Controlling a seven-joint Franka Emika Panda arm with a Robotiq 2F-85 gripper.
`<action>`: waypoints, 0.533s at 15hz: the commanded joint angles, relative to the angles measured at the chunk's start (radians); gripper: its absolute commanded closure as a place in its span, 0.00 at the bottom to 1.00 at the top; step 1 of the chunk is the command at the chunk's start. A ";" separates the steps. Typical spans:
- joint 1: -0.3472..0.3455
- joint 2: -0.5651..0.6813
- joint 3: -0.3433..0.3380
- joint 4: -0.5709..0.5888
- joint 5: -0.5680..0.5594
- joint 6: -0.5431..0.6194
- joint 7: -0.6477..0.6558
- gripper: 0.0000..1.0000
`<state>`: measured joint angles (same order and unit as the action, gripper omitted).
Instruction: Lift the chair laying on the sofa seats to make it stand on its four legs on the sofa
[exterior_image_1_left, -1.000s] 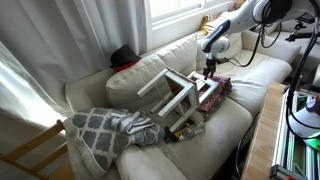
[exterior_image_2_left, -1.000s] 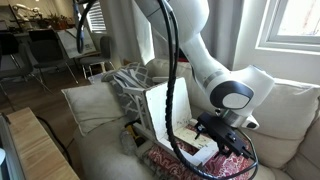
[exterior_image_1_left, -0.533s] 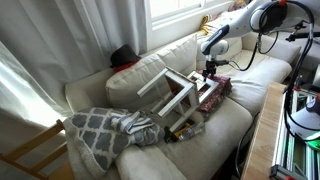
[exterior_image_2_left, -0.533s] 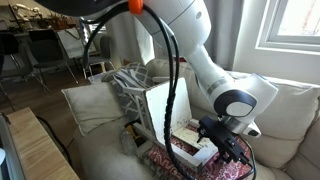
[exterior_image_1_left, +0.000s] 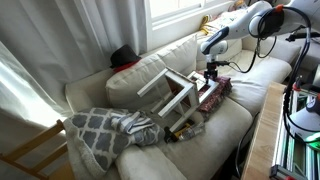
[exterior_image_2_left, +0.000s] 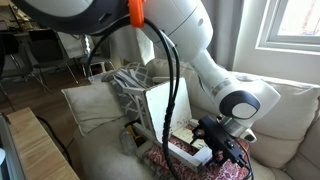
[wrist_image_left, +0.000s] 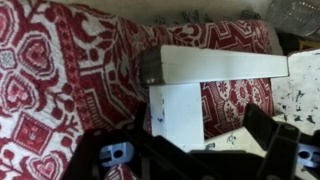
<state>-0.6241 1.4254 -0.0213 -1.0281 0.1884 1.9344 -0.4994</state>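
The small white chair (exterior_image_1_left: 180, 92) lies tipped over on the cream sofa (exterior_image_1_left: 175, 55), its legs pointing sideways. It also shows in the exterior view from the other side (exterior_image_2_left: 157, 112). My gripper (exterior_image_1_left: 210, 72) hangs just above the chair's end near the red cloth, and it shows low over the seat cushion (exterior_image_2_left: 222, 148). In the wrist view the gripper (wrist_image_left: 170, 138) is open. Its dark fingers stand on either side of a white chair bar (wrist_image_left: 215, 65) without closing on it.
A red-and-white patterned cloth (wrist_image_left: 60, 70) (exterior_image_1_left: 217, 90) lies under the chair. A grey lattice blanket (exterior_image_1_left: 105, 130) lies on the sofa's near end. A dark and red item (exterior_image_1_left: 122, 57) sits on the sofa back. A wooden tabletop (exterior_image_1_left: 262, 140) borders the sofa front.
My gripper has sunk a little closer to the chair, and the arm above it has shifted slightly. The chair has not moved.
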 joint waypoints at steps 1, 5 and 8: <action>-0.008 0.074 0.013 0.084 -0.007 -0.042 0.013 0.03; -0.010 0.081 0.010 0.089 0.020 0.001 0.020 0.38; -0.020 0.058 0.010 0.084 0.021 0.001 0.008 0.63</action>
<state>-0.6323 1.4655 -0.0262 -0.9759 0.1905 1.9245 -0.4934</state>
